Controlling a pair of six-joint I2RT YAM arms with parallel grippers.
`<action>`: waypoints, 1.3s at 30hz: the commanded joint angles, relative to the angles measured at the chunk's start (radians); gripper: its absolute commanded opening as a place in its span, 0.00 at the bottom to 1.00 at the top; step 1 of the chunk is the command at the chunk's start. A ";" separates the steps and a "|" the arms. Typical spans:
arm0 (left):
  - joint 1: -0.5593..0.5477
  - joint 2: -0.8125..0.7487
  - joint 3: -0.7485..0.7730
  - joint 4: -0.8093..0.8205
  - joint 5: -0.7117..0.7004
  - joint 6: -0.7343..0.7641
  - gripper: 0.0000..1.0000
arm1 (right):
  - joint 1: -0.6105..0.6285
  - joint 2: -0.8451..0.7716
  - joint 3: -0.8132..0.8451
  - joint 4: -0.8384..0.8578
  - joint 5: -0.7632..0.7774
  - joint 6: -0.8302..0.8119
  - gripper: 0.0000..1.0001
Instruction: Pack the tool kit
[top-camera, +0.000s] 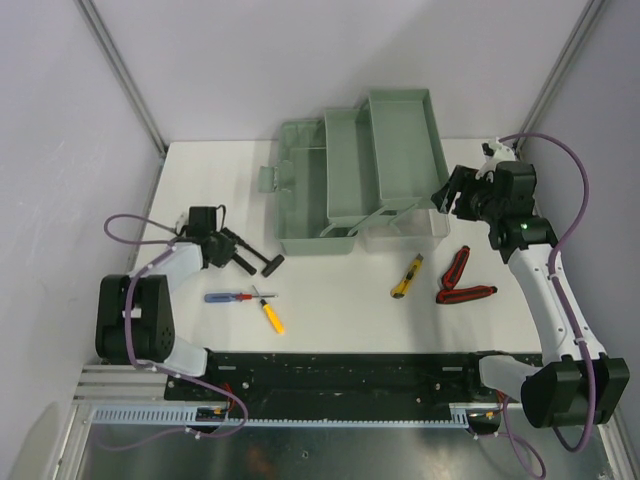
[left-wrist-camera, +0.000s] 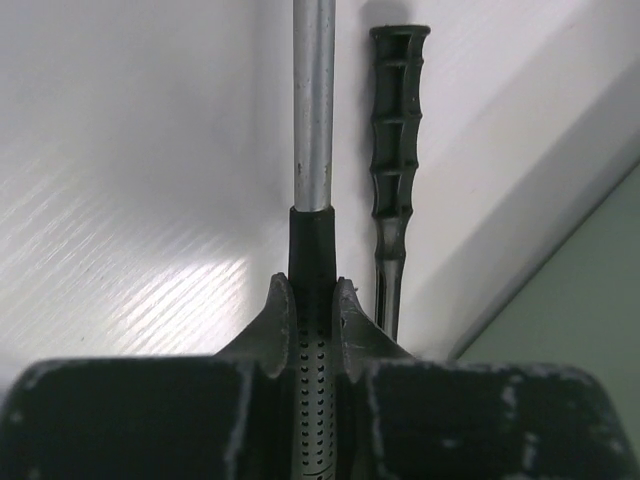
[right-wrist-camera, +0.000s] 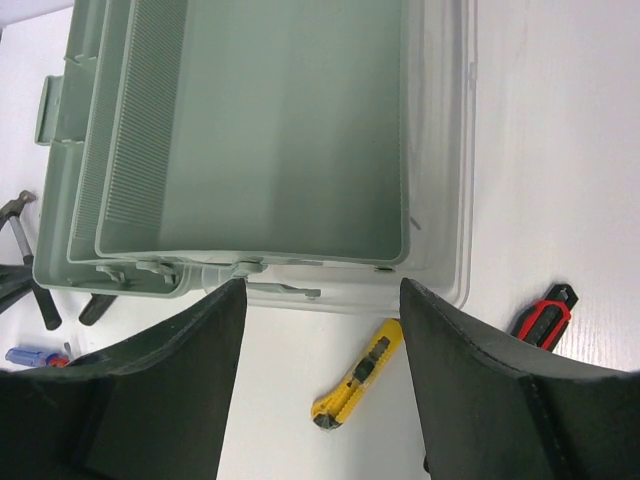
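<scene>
L gripper (left-wrist-camera: 313, 290) is clamping tight on the hammer (left-wrist-camera: 313, 120) grip, a black ribbed handle (left-wrist-camera: 395, 150) lying just beside its shaft. R gripper (right-wrist-camera: 322, 295) is hanging jaws spread, gripping nothing, beyond yellow knife (right-wrist-camera: 358, 375) & red pliers (right-wrist-camera: 540, 315), at R edge of open green tool box (right-wrist-camera: 250, 130) on far side of table (top-camera: 340, 300).

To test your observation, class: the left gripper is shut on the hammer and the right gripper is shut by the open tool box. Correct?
No: the right gripper is open, as the right wrist view shows. The left gripper grips the hammer.
</scene>
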 joint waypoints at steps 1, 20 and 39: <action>0.004 -0.112 -0.022 0.015 -0.041 0.018 0.00 | -0.005 -0.035 0.019 0.043 0.006 -0.014 0.67; -0.225 -0.159 0.358 0.054 0.077 0.397 0.00 | -0.005 -0.043 0.019 0.043 0.000 -0.006 0.67; -0.360 0.415 0.793 0.086 0.183 0.499 0.00 | -0.018 -0.059 0.019 0.039 0.016 -0.019 0.67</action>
